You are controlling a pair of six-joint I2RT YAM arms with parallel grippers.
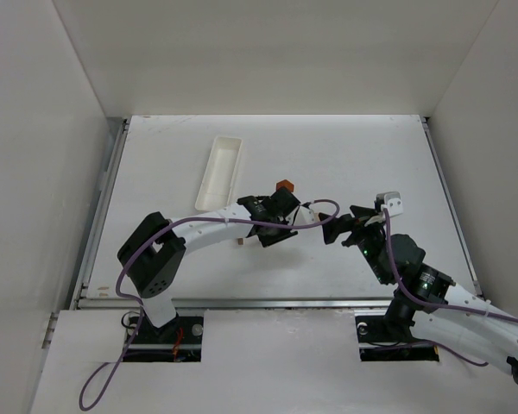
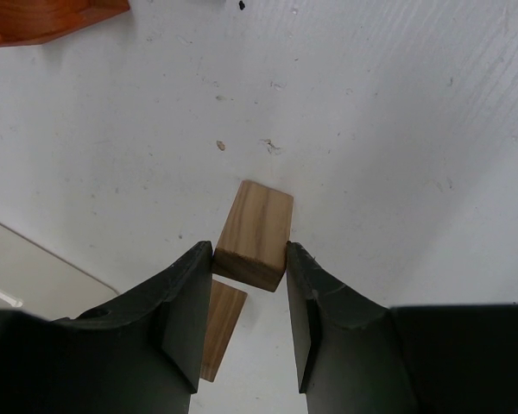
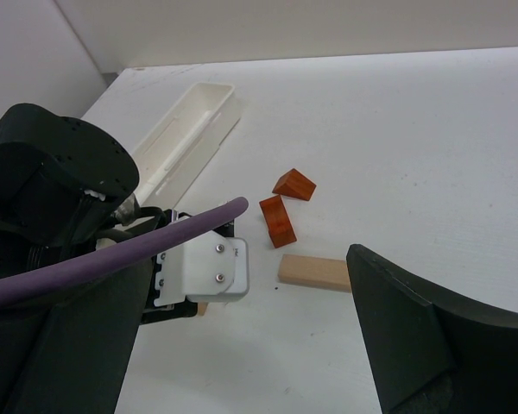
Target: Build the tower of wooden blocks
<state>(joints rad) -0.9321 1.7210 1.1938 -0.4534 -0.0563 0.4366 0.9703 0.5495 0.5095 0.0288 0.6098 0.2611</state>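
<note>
Pinching a tan block (image 2: 257, 226), the left gripper (image 2: 249, 259) is holding its long axis pointing straight out from the jaws, a second tan block (image 2: 220, 328) lying just under one finger. The right gripper (image 1: 338, 229) is hovering nearby, wide open.

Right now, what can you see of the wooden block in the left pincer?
The wooden block is a light brown cuboid with visible grain. The left pincer clamps its near end between both black fingers; it points away, slightly tilted. Whether it touches the table cannot be told.
</note>
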